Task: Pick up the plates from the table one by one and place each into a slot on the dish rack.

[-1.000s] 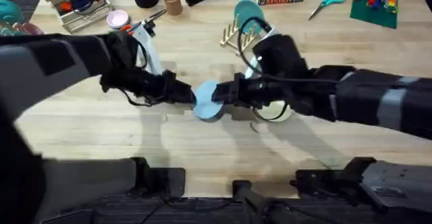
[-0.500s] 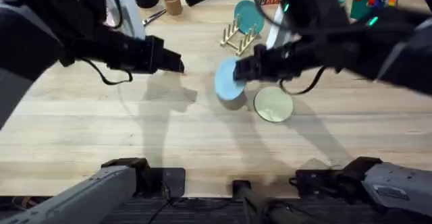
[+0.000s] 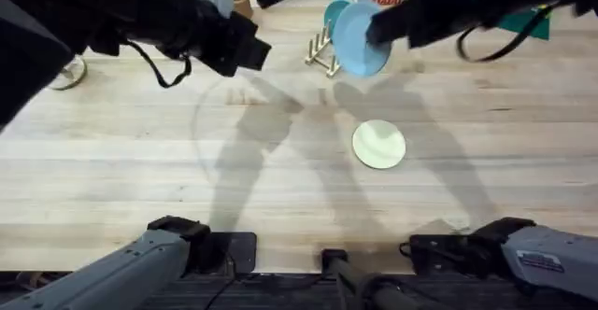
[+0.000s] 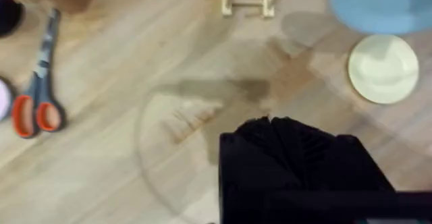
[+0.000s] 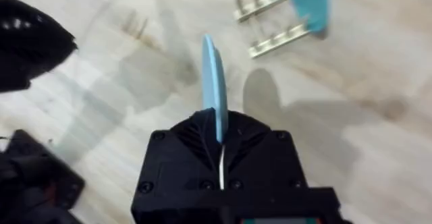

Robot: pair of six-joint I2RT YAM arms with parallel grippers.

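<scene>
One cream plate (image 3: 378, 145) is lying flat on the bench (image 3: 112, 189), nearest the bases. Beyond it, the right claw (image 5: 219, 140) is clamping one light blue plate (image 3: 359, 37) edge-on, now lifted just beside the dish rack (image 3: 324, 52), which is holding one teal plate (image 3: 334, 13). The left claw (image 4: 270, 123), fingers together, has risen toward the far side.

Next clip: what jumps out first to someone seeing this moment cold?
The light blue plate, pinched on edge in the right gripper, hangs in the air right by the dish rack, where a darker teal plate already stands in a slot. The cream-yellow plate lies flat on the table near the middle, and the left gripper hovers to the rack's left, holding nothing.
</scene>
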